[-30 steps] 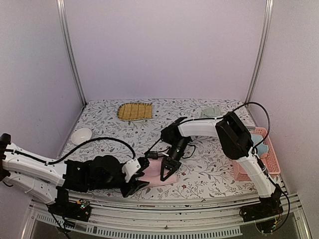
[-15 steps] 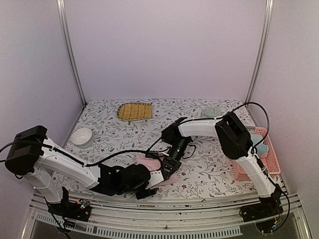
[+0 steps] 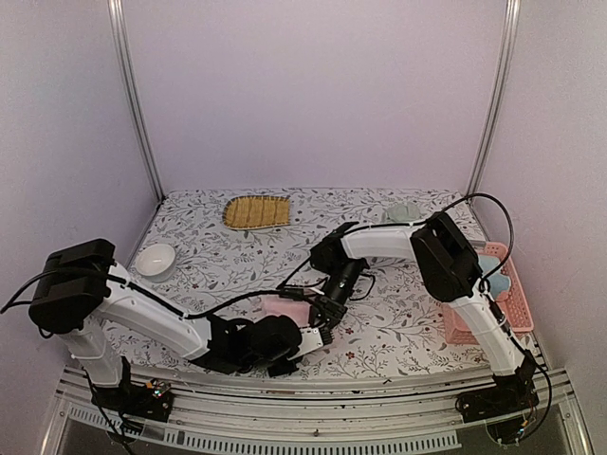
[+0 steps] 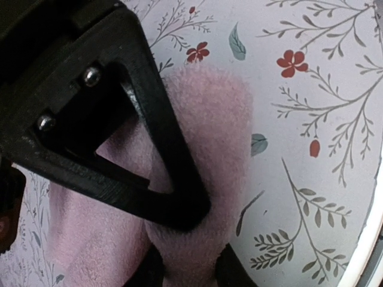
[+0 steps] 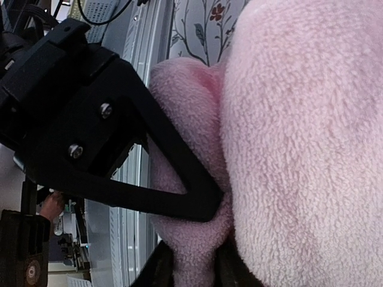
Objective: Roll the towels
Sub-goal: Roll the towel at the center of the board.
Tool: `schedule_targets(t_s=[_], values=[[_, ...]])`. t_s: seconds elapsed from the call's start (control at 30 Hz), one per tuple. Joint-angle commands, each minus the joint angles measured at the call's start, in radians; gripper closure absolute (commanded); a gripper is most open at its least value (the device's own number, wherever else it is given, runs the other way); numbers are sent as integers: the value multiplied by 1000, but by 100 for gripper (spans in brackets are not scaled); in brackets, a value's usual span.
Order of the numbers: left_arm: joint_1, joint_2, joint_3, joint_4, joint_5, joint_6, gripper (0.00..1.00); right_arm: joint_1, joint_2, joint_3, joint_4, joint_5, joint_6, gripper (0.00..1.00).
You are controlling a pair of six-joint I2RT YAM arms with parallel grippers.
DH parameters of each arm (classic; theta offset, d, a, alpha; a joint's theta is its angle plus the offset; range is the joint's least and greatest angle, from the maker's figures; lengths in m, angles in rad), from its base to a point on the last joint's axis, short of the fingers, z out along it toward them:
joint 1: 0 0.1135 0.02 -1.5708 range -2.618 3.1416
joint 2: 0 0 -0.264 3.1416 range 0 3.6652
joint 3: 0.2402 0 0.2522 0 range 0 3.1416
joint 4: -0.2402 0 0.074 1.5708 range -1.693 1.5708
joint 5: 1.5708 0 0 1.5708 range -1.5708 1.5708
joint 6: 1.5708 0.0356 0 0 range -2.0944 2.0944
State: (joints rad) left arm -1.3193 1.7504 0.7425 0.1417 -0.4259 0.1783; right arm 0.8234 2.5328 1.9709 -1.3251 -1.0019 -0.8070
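Note:
The pink towel lies bunched near the table's front middle. My left gripper reaches in from the left at its near edge. In the left wrist view a thick fold of the pink towel is squeezed between the fingers of the left gripper. My right gripper comes down from behind onto the same towel. In the right wrist view the right gripper pinches a narrow fold of the pink towel. A sage green towel sits at the back right. A light blue towel lies in the basket.
A yellow-brown ribbed mat lies at the back centre. A white bowl stands at the left. A pink basket sits along the right edge. Black cables trail across the table between the arms. The front rail runs close by the towel.
My left arm swung in from the left, and its jaws narrowed on the pink towel's near fold. The right gripper shifted slightly back and its jaws eased a little.

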Motion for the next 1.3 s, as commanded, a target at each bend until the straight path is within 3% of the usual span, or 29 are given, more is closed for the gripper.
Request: schedule_targets(t_s=[0.0, 0.1, 0.27, 0.63, 0.83, 1.07, 1.27], values=[[9, -6, 12, -63, 94, -8, 84, -50, -72, -31, 3, 57, -39, 63], [42, -13, 36, -113, 231, -54, 87, -113, -191, -24, -12, 12, -35, 55], [139, 2, 69, -169, 481, -147, 88, -211, -402, -54, 7, -3, -7, 54], [355, 197, 213, -305, 980, -315, 88, -247, -844, -498, 383, 75, 82, 55], [442, 257, 248, -325, 1130, -400, 87, -153, -952, -702, 541, 236, 54, 56], [480, 284, 250, -302, 1196, -450, 87, 23, -945, -880, 828, 614, 48, 52], [487, 309, 253, -305, 1209, -466, 87, 89, -861, -902, 943, 683, 6, 50]])
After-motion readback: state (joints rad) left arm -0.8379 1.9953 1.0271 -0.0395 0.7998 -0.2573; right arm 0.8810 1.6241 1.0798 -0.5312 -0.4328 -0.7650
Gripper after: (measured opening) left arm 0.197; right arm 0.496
